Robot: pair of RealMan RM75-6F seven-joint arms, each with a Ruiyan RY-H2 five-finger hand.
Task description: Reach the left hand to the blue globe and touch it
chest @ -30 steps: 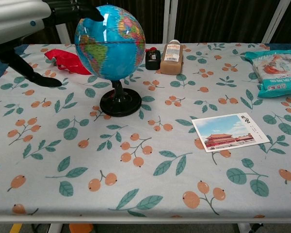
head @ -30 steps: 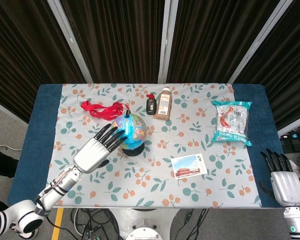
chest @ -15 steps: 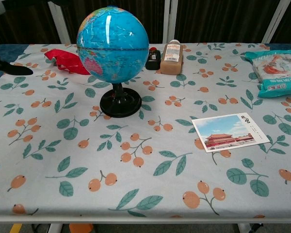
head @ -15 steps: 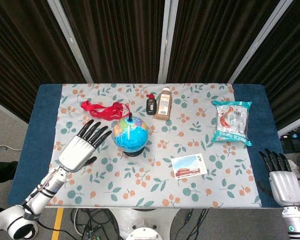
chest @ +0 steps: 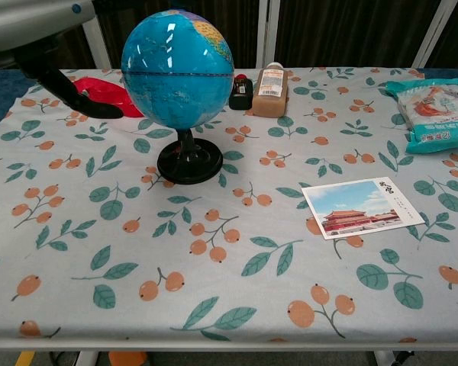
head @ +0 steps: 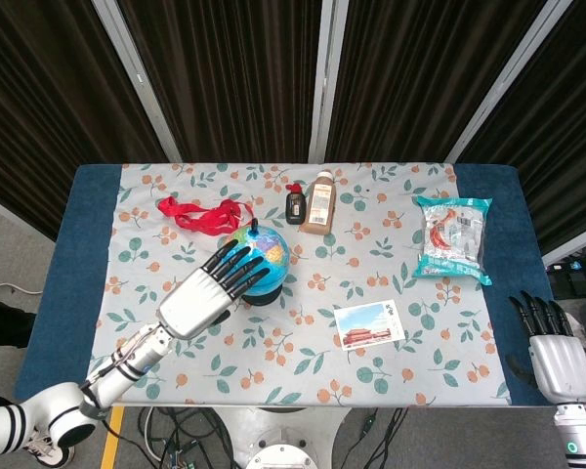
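The blue globe (head: 270, 253) stands upright on its black base (chest: 188, 164) left of the table's middle; its sphere (chest: 178, 67) fills the upper left of the chest view. My left hand (head: 207, 296) reaches in from the front left, fingers spread, holding nothing. In the head view its dark fingertips (head: 242, 266) lie over the globe's near-left side, though actual contact is not plain. The chest view shows only the silver palm (chest: 27, 21) and black thumb (chest: 80, 99) left of the sphere. My right hand (head: 555, 354) hangs open off the table's front right corner.
Behind the globe lie a red ribbon (head: 200, 215), a small black item with a red cap (head: 294, 206) and a brown bottle (head: 319, 203). A postcard (head: 368, 325) lies front of centre, and a snack packet (head: 453, 237) at the right.
The left hand drew back to the left half a second ago and has now come forward over the globe again. The globe has turned on its stand. The right hand stayed put.
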